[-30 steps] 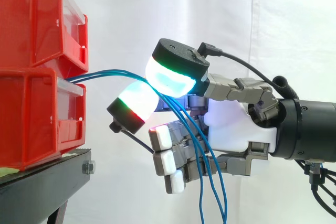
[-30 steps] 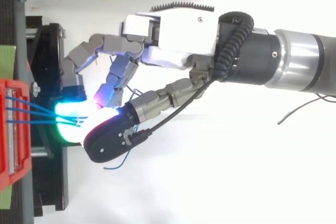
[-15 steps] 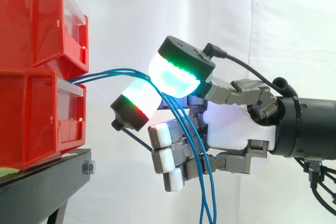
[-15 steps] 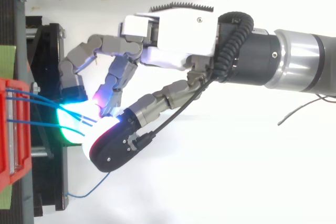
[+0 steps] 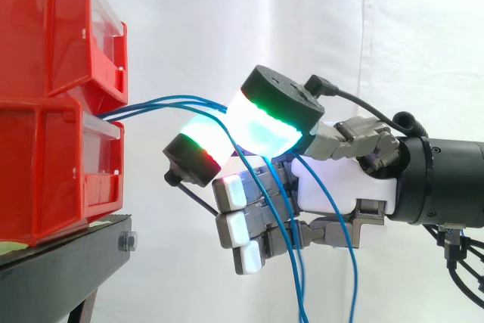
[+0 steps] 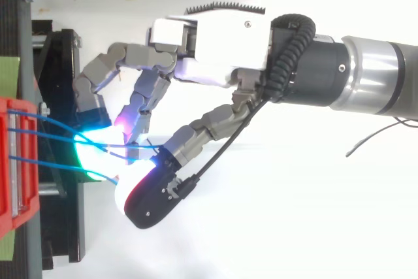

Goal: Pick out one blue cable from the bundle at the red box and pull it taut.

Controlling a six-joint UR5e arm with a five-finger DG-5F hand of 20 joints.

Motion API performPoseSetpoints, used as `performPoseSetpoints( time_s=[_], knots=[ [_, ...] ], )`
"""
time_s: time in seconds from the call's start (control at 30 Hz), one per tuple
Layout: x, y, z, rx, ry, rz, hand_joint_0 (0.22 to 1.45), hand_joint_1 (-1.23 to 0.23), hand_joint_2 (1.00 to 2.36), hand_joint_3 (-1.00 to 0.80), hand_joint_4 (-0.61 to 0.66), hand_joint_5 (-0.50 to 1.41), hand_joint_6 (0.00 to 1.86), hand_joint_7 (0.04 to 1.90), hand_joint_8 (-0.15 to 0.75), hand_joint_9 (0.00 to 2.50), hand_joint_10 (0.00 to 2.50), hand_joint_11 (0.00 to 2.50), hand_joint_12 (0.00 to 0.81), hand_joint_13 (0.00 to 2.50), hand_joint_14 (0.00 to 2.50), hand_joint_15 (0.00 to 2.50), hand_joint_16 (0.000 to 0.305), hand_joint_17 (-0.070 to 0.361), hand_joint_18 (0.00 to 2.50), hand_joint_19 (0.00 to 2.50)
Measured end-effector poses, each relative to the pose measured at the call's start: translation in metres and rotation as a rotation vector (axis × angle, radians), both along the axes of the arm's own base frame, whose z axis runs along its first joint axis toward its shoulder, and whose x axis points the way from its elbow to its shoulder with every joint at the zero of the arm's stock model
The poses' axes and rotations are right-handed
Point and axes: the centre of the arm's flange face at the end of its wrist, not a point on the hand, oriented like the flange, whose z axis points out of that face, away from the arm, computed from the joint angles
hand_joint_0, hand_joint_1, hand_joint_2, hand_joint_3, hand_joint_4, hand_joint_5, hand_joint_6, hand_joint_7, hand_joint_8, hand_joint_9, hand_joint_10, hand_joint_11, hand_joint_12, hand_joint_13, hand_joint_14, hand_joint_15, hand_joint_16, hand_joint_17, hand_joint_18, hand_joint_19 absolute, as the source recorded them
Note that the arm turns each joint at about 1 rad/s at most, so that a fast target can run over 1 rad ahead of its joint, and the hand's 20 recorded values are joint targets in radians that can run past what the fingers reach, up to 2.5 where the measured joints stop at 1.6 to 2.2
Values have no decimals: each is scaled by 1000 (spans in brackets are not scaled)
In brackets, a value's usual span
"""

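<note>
Three blue cables leave the gap between the stacked red bins and run right to my hand. They pass between the glowing thumb pad and a glowing finger pad. One blue cable passes behind the thumb pad and hangs down on the wrist side, apart from the others. The other two drape over the curled lower fingers and drop out of view. From above, the cables fan out at the bin, the lowest leading to the thumb pad.
The red bins sit on a black stand at the left, with a white curtain behind. The arm comes in from the right. Open room lies below and to the right of the hand.
The thumb has swung away from the finger pad. One cable now hangs separately nearer the wrist, and the cables fan wider at the bin.
</note>
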Motion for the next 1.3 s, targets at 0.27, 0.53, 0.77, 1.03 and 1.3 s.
performPoseSetpoints(
  time_s=[0.27,0.53,0.77,1.03,1.3],
  knots=[
    [0,0,0,0,2,0,480,-953,1000,-500,29,-128,907,855,297,1139,23,632,357,1106,19,549,48,108,977,563],
    [-1,-2,-1,-1,8,-1,449,-519,1000,-500,84,-115,837,838,323,1171,19,594,388,1126,17,544,54,122,1005,588],
    [-1,-2,-1,-1,8,-1,569,-457,1000,-500,44,-102,775,928,303,1180,20,593,356,1105,21,573,47,105,934,660],
    [-1,-2,-1,-1,10,-1,582,-663,1013,-338,21,-115,796,974,305,1146,23,610,361,1094,21,579,47,107,927,656],
    [-1,-3,-2,-1,11,-2,578,-699,1016,-273,23,-130,846,955,305,1129,21,609,363,1089,20,576,48,108,926,653]
  ],
)
